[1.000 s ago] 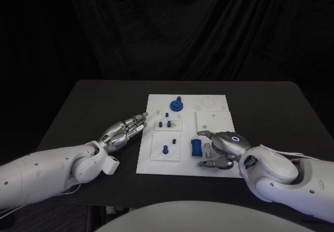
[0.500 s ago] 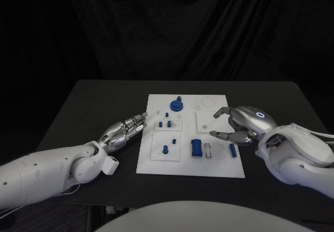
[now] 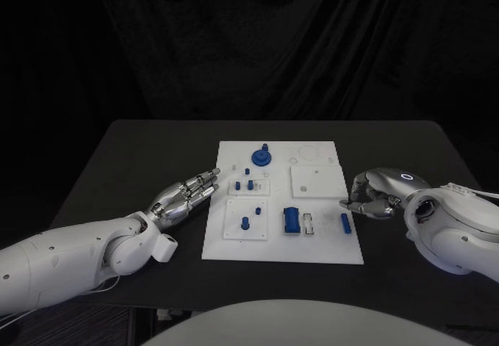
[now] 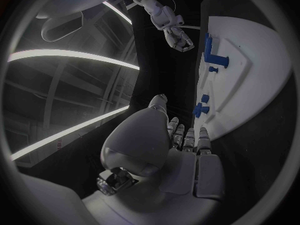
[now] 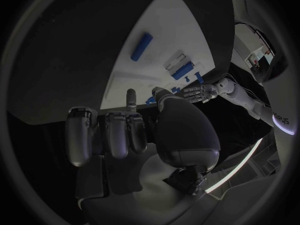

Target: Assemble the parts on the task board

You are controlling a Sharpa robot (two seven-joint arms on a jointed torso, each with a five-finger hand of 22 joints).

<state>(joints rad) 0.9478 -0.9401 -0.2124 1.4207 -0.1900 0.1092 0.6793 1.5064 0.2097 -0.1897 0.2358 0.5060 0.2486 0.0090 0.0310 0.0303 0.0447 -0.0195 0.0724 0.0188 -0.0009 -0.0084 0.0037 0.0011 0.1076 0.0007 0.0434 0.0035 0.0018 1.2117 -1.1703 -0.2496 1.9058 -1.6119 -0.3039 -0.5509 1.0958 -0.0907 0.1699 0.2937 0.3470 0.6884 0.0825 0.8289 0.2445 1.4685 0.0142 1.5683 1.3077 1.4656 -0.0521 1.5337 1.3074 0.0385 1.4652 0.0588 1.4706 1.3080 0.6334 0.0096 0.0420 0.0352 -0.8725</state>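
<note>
Your right hand (image 3: 376,193) hangs empty with fingers curled at the right edge of the task board (image 3: 322,252), just beside the loose blue bar (image 3: 345,223), your left hand (image 3: 187,194) lies flat and open; next, likely grasp that bar.

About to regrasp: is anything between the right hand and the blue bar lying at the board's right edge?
Nothing visible. The right hand sits just off the board, beside the blue bar, with only bare white plate between them.
</note>
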